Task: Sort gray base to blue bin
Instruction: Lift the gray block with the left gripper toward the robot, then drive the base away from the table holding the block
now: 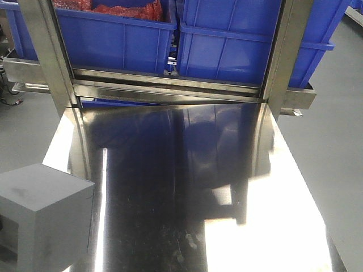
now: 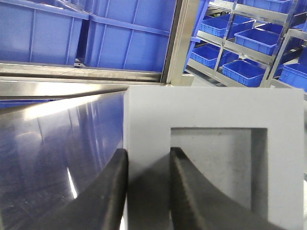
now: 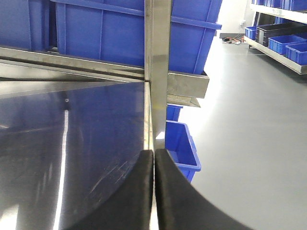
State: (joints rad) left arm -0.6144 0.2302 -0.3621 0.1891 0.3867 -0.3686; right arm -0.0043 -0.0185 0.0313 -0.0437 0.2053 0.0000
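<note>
Transport step: gray base [image 2: 211,108] was clamped by left fingers [image 2: 108,191], right fingers [image 3: 177,191] clenched empty; lift into blue bin [image 1: 244,39] required.

polished steel table [image 1: 187,192]; steel shelf [image 1: 170,85] carrying blue bins [image 1: 113,39].

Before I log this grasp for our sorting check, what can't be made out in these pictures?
- Gray base: front view's left and bottom edges crop it; whether it touches the table is hidden.
- Left gripper: wrist view shows only fingers straddling one recess wall; bottom edge crops the rest.
- Right-hand blue bin: top edge crops its interior, front view.
- Right gripper: shut; base outside its view.
</note>
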